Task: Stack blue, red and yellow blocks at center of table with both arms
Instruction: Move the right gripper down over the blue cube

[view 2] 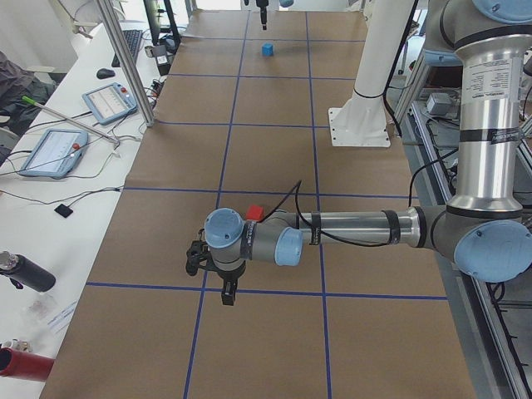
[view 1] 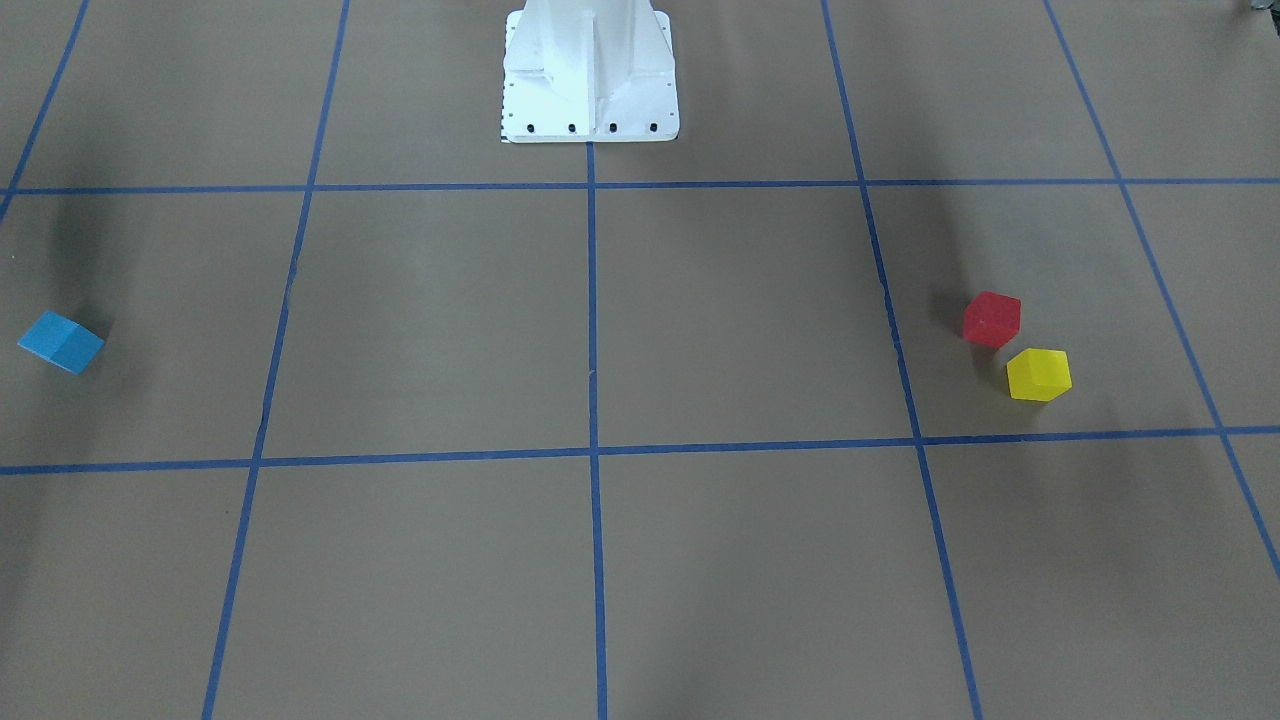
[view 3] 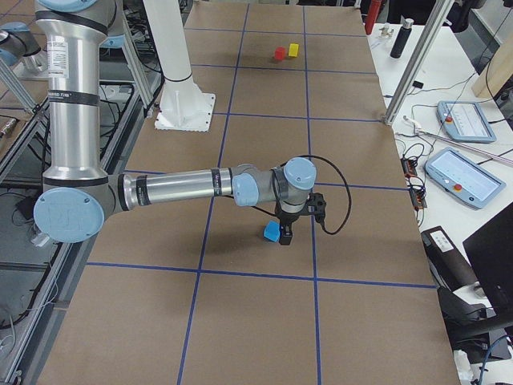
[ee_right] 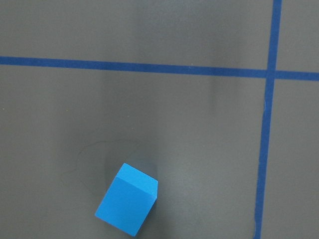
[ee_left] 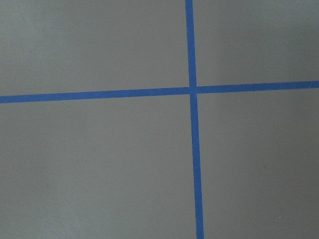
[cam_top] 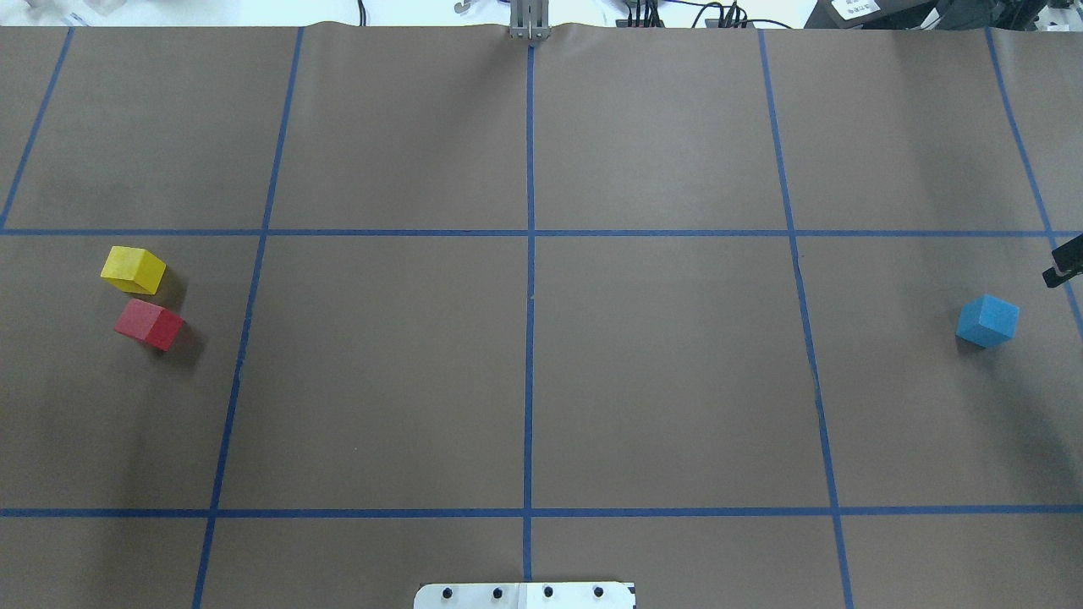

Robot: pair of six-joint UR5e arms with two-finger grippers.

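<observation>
Now | left gripper (view 2: 226, 293): opening unclear | right gripper (view 3: 285, 237) near blue block (view 3: 272, 233): unclear

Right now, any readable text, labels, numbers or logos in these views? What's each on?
No text can be read in any view.
Fine print on the left arm, on its upright tube: too small to read.
Fine print on the right arm, same spot: too small.
pendant screens on the side desk: blurred.
white card at the overhead view's top edge: too small.
blue block, red block, yellow block: no markings.
</observation>
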